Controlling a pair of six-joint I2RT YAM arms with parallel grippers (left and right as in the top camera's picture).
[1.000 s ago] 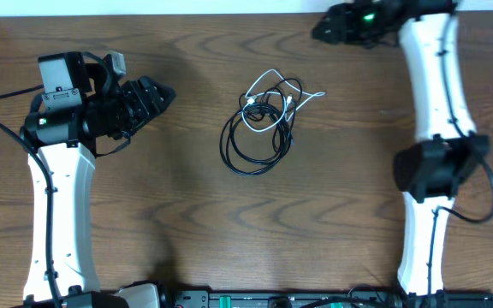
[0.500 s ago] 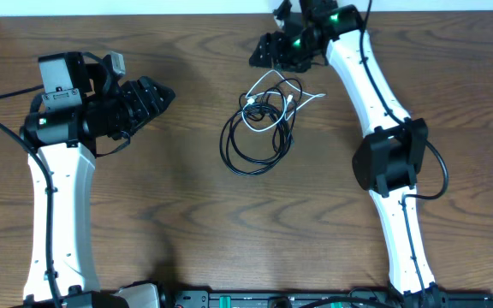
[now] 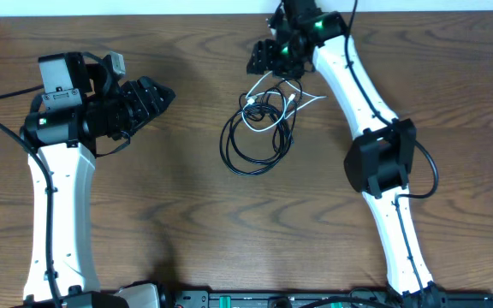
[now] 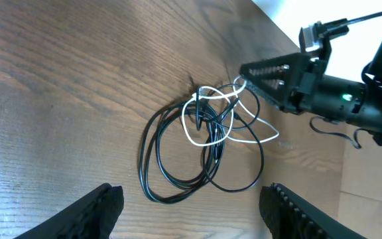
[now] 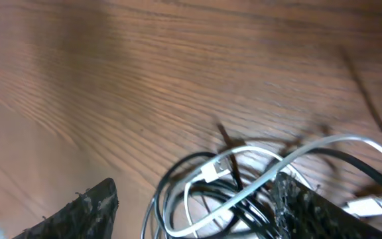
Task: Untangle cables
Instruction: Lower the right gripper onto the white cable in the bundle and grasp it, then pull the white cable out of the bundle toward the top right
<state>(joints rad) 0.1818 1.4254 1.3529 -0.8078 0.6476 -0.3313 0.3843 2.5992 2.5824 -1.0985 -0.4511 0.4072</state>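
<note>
Overhead — right end effector (image 3: 253, 60) unclenched, just beside cables (image 3: 266, 108); left end effector (image 3: 163, 92) released.

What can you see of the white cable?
The white cable is thin, smooth and plastic-looking, with small white plugs. It lies slack on the wooden table in a few loose loops, crossing and threading through the far side of the black cable coil. The open right gripper hovers at its far loop; I cannot tell whether they touch.

Matt wood-grain table (image 3: 169, 197), glossy blk cable (image 4: 152, 192) & white cable (image 4: 187, 130)
</note>
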